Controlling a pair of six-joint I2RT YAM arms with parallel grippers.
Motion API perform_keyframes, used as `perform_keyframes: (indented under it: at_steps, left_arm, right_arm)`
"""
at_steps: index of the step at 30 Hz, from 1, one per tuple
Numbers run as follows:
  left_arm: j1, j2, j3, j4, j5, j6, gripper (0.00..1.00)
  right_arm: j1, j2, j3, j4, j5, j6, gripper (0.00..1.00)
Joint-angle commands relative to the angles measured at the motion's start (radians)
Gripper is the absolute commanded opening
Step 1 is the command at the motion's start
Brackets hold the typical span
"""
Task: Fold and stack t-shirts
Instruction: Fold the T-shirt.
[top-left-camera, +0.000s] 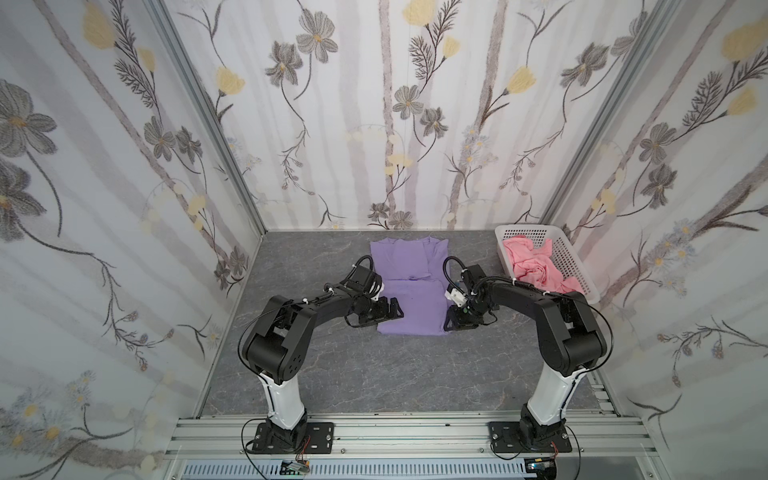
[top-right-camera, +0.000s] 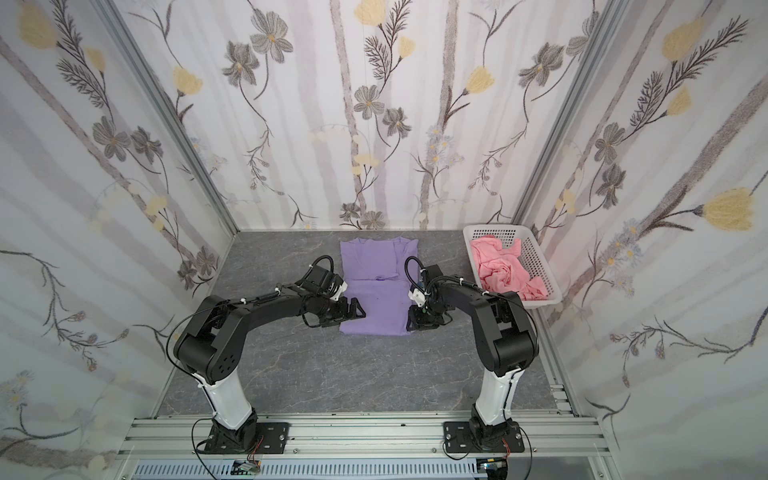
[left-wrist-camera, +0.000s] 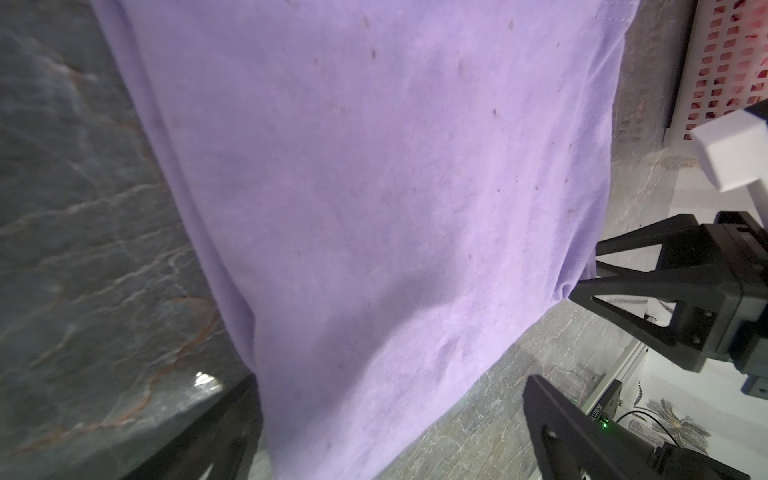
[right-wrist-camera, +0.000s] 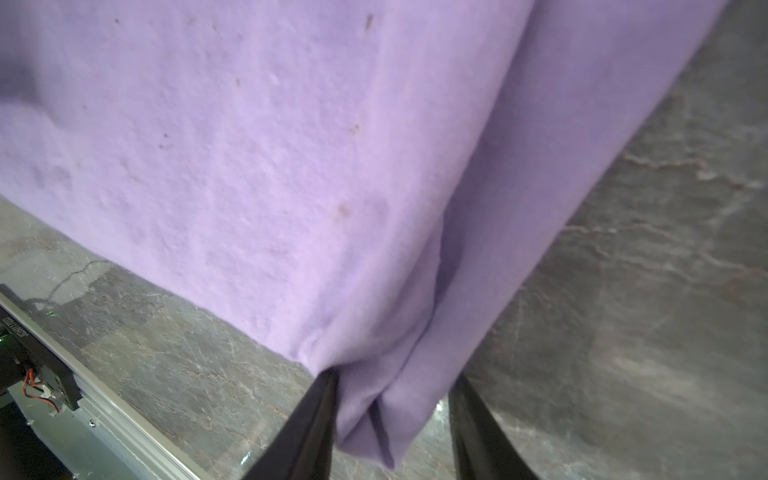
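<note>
A lavender-purple t-shirt (top-left-camera: 411, 299) (top-right-camera: 374, 299) lies folded into a long strip in the middle of the table. In both top views my left gripper (top-left-camera: 397, 311) (top-right-camera: 359, 311) sits at the strip's left edge near the front. Its jaws are wide open, and in the left wrist view (left-wrist-camera: 390, 380) the shirt's near end (left-wrist-camera: 374, 208) lies between them. My right gripper (top-left-camera: 449, 322) (top-right-camera: 411, 322) is at the front right corner. Its fingers stand apart (right-wrist-camera: 392, 378) with a bunched fold of the purple cloth (right-wrist-camera: 374, 419) loose between them. A salmon-pink t-shirt (top-left-camera: 536, 262) (top-right-camera: 503, 262) lies crumpled in the basket.
A white perforated basket (top-left-camera: 528, 227) (top-right-camera: 494, 227) stands at the back right against the wall. The table (top-left-camera: 332, 374) is grey and marbled, closed in by flowered walls on three sides. An aluminium rail (top-left-camera: 415, 432) carries both arm bases along the front.
</note>
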Motion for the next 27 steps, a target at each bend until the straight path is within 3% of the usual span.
perform_keyframes:
  at_steps: [1,2,6,19,21,24,27]
  left_arm:
    - [-0.001,0.010,-0.001,-0.043,-0.016,-0.007,1.00]
    - [-0.002,0.010,-0.001,-0.043,-0.017,-0.007,1.00]
    - [-0.001,0.008,-0.004,-0.053,-0.011,-0.004,1.00]
    - [-0.005,-0.060,-0.111,-0.040,-0.014,-0.026,0.99]
    - [-0.007,-0.073,-0.134,-0.021,-0.010,-0.039,0.85]
    - [-0.009,-0.071,-0.142,-0.012,0.002,-0.047,0.42]
    - [-0.011,-0.069,-0.141,-0.002,0.009,-0.042,0.34]
  right_arm:
    - [0.006,0.014,-0.011,0.001,0.018,0.012,0.43]
    - [0.007,0.017,-0.010,0.003,0.015,0.012,0.38]
    - [0.012,0.021,-0.007,0.004,0.007,0.016,0.00]
    - [0.014,-0.004,-0.006,0.002,0.015,0.043,0.00]
    - [0.017,-0.010,-0.007,0.003,0.017,0.049,0.00]
    - [0.016,-0.014,-0.007,0.003,0.012,0.056,0.00]
    - [0.017,-0.020,-0.005,0.002,0.012,0.058,0.00]
